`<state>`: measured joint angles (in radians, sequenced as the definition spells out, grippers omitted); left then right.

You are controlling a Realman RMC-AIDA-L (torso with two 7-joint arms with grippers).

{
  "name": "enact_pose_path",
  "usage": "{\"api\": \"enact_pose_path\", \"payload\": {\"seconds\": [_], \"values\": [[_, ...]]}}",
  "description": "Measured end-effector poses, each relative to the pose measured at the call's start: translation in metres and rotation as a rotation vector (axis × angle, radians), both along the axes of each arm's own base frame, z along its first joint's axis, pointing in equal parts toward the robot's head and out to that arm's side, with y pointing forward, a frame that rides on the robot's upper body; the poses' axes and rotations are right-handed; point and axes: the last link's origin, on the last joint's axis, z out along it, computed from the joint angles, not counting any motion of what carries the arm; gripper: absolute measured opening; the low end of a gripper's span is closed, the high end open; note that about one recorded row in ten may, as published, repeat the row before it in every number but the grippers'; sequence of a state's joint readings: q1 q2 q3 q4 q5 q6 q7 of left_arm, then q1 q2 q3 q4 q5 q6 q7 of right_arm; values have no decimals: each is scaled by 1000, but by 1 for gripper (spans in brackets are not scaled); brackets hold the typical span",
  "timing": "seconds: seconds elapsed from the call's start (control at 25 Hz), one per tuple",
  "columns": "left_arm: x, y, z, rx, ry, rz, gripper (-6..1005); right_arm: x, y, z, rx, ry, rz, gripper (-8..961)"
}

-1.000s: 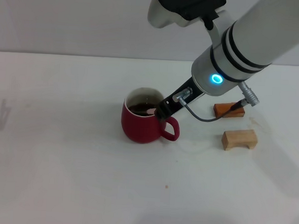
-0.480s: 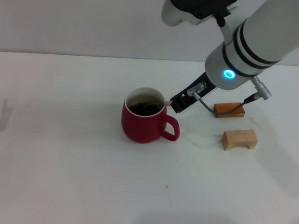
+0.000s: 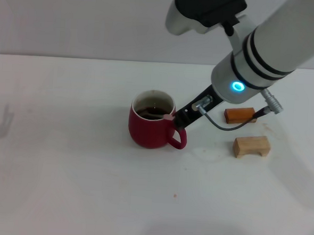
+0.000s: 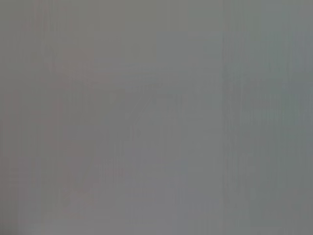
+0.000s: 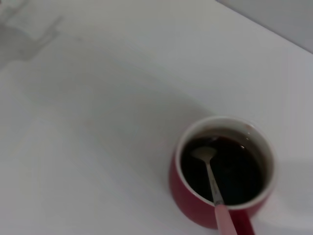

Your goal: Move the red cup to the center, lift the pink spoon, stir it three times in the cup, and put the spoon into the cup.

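Pinching the pink spoon (image 5: 211, 182) by its handle, the right fingers (image 3: 177, 118) hover beside the red cup (image 3: 150, 127).

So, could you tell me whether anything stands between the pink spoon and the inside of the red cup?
Nothing visible does. The pink spoon already has its bowl in the red cup, its handle leaning over the rim toward the right gripper.
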<state>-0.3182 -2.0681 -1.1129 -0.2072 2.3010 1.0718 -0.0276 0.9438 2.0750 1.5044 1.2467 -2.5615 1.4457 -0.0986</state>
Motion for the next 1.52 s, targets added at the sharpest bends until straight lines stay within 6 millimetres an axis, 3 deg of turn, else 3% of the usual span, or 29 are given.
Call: {"api": "enact_pose_path", "payload": {"seconds": [0.4, 1.04, 1.12, 1.4, 1.52], "values": [[-1, -2, 0, 1, 2, -1, 810, -11, 3, -8, 3, 31, 34, 160], [-1, 0, 2, 7, 2, -1, 810, -14, 20, 3, 88, 87, 64, 172], [-1, -1, 2, 7, 2, 1, 810, -14, 21, 4, 97, 85, 73, 386], [-2, -1, 2, 6, 2, 3, 810, -18, 34, 36, 371, 26, 304, 405], [-1, -1, 2, 5, 3, 2, 810, -13, 28, 43, 513, 133, 415, 405]]}}
